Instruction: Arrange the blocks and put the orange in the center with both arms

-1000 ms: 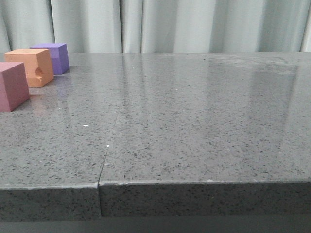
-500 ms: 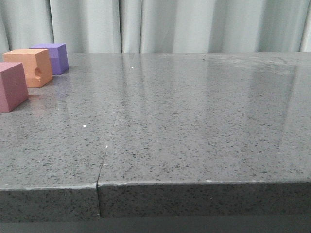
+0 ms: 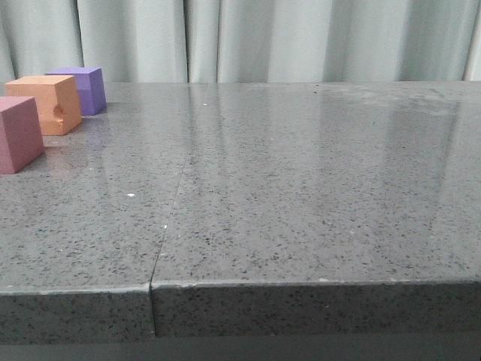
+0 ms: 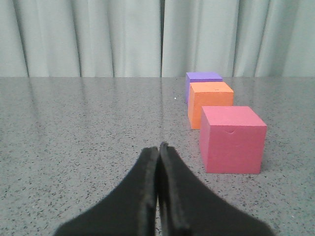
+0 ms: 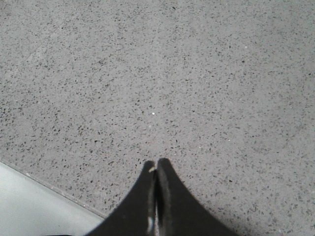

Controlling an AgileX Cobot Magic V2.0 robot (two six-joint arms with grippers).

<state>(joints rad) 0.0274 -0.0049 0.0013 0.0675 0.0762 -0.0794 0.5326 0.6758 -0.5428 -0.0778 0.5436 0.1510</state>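
Currently, you see the purple foam cube [image 3: 85, 89], orange foam cube [image 3: 49, 104] with its dented face, and pink-red foam cube [image 3: 18, 132] lined up at the far left of the grey speckled table [image 3: 301, 188], orange already between the others. Left claw [image 4: 158, 147] and right claw [image 5: 156, 164] are both closed, empty, and clear of the cubes.

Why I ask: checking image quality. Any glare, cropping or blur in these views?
Front view: curtain reflections streak the glossy table, and the pink cube is cropped. Left wrist view: left gripper soft, cubes sharp. Right wrist view: even light.
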